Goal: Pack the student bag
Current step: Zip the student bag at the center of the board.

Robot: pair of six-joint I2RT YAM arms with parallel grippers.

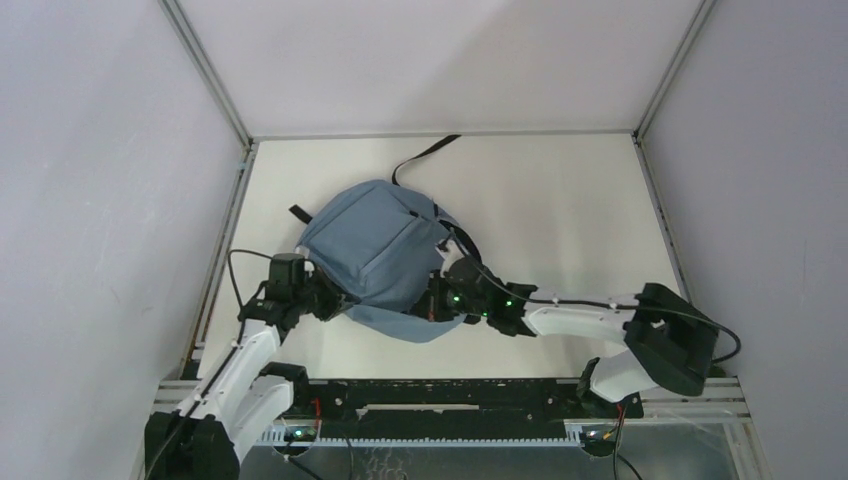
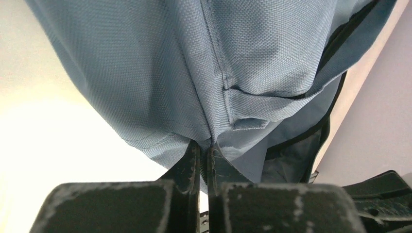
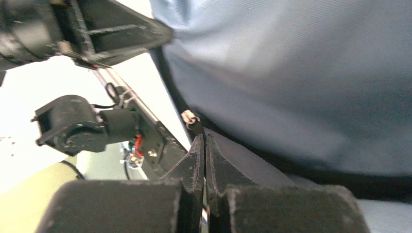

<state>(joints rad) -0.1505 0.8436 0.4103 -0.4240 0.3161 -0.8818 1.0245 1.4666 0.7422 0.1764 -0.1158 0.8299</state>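
The student bag (image 1: 375, 245) lies slumped on the white bench (image 1: 560, 200), a little left of centre and nearer the arms than the back wall. One black strap (image 1: 428, 153) trails away toward the far edge. Both arms reach in from the near side, one at each lower corner of the bag.

The left tool (image 2: 204, 148) is closed, pinching a fold of the blue fabric between its fingers (image 2: 190, 167), right at a seam on the bag's lower edge. The cloth rises out of the tips.

The right tool (image 3: 203, 141) has its jaws pressed together against the black zipper trim on the other side. A small pale-tipped pull (image 3: 188, 116) sits just beside the tips. I cannot tell from here whether it has the pull's cord pinched or is merely shut next to it.
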